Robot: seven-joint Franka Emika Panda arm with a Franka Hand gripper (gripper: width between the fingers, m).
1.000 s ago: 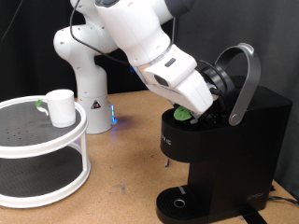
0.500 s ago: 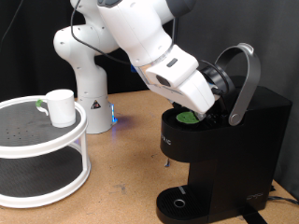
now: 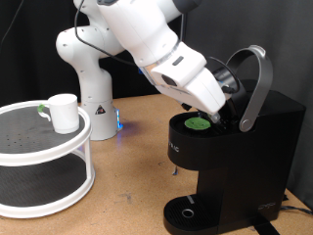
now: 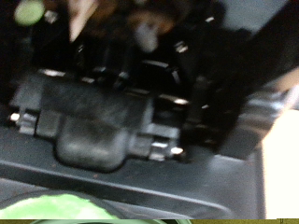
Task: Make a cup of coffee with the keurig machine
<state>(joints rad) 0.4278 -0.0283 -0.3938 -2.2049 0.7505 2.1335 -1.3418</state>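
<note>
The keurig machine (image 3: pixel 264 147) stands at the exterior view's right with its silver lid handle (image 3: pixel 256 83) raised and the brew head open. A pod with a green top (image 3: pixel 200 124) sits in the open holder. My gripper (image 3: pixel 228 101) hovers just above and behind the pod, tucked under the raised lid; its fingers are hidden there. Nothing shows between them. The wrist view is blurred: black inner parts of the machine (image 4: pixel 103 121) fill it, with the green pod top (image 4: pixel 65 207) at one edge. The white cup (image 3: pixel 64 111) stands on the upper tier of a round shelf at the exterior view's left.
The white two-tier round shelf (image 3: pixel 39 147) takes up the exterior view's left. A white robot base (image 3: pixel 88 88) stands behind it. The round drip tray (image 3: pixel 188 212) lies at the machine's foot, with nothing on it. Bare wooden tabletop (image 3: pixel 137 166) lies between shelf and machine.
The hand has drawn up slightly but is still at the brew head. The green-topped pod now lies flatter and lower in the holder, more of its top showing.
</note>
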